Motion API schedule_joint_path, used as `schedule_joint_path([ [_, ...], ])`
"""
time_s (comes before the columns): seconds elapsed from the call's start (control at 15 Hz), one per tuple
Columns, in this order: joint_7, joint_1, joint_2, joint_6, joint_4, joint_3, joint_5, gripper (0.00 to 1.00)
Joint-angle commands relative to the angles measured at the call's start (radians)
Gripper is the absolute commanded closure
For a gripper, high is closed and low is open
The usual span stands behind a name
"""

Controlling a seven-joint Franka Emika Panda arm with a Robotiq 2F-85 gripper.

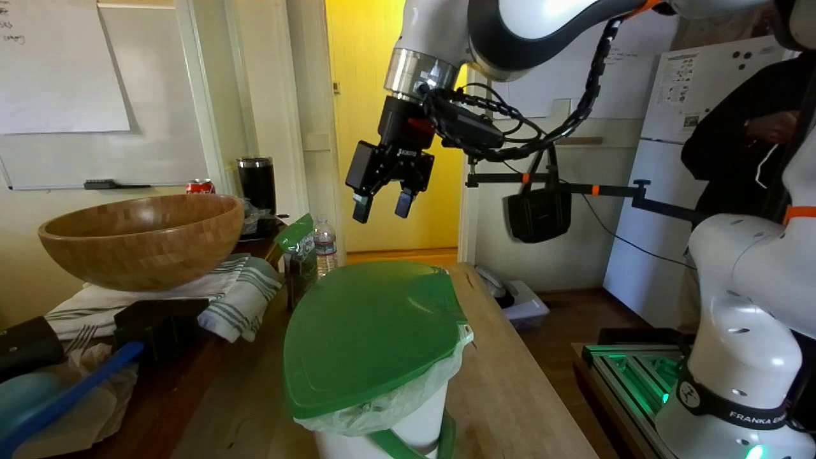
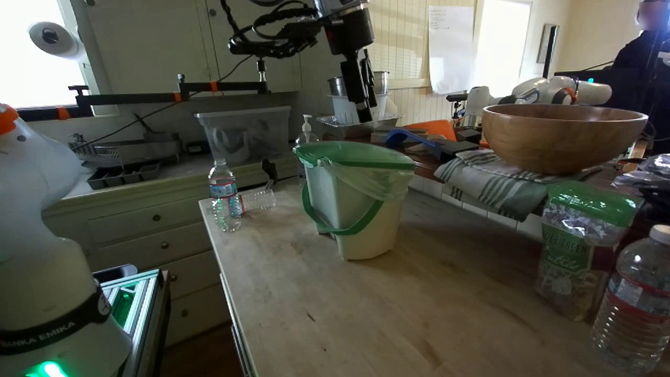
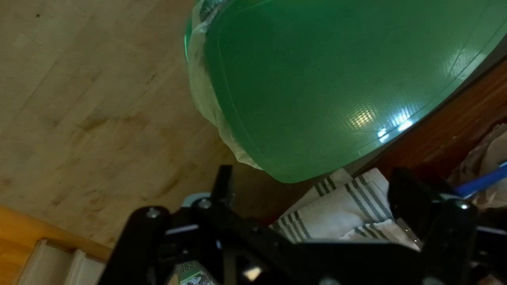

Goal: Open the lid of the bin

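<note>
The bright green lid lies flat across the top of the white bin and looks shut. The lid also shows in an exterior view and fills the upper right of the wrist view. A pale bag liner hangs out under the lid's rim. The bin's green handle hangs down. The pictogram label is out of view. My gripper is open and empty, in the air above the lid's level and apart from it. In the wrist view its fingers are spread wide.
The bin stands on a wooden counter. A brown wooden bowl sits on a striped towel on a higher ledge beside it. A green-topped snack bag and a water bottle stand together. Other bottles stand near the bin.
</note>
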State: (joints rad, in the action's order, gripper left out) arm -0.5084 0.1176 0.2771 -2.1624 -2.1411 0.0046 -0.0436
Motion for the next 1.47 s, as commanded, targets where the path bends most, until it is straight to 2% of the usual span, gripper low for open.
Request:
schedule_joint_path([
  [0.0, -0.163, 0.021, -0.091, 0.129, 0.118, 0.035, 0.092, 0.00],
  [0.27, -0.308, -0.002, -0.177, 0.283, 0.242, 0.034, 0.141, 0.00],
  [0.6, -0.396, -0.040, -0.297, 0.439, 0.364, 0.019, 0.115, 0.00],
  [0.73, -0.392, -0.054, -0.338, 0.426, 0.390, 0.014, 0.105, 0.00],
  [0.8, -0.373, -0.054, -0.282, 0.404, 0.336, 0.005, 0.119, 0.00],
  [1.13, -0.375, -0.067, -0.333, 0.404, 0.374, 0.000, 0.117, 0.00],
  [1.4, -0.444, -0.077, -0.425, 0.474, 0.495, -0.010, 0.106, 0.00],
])
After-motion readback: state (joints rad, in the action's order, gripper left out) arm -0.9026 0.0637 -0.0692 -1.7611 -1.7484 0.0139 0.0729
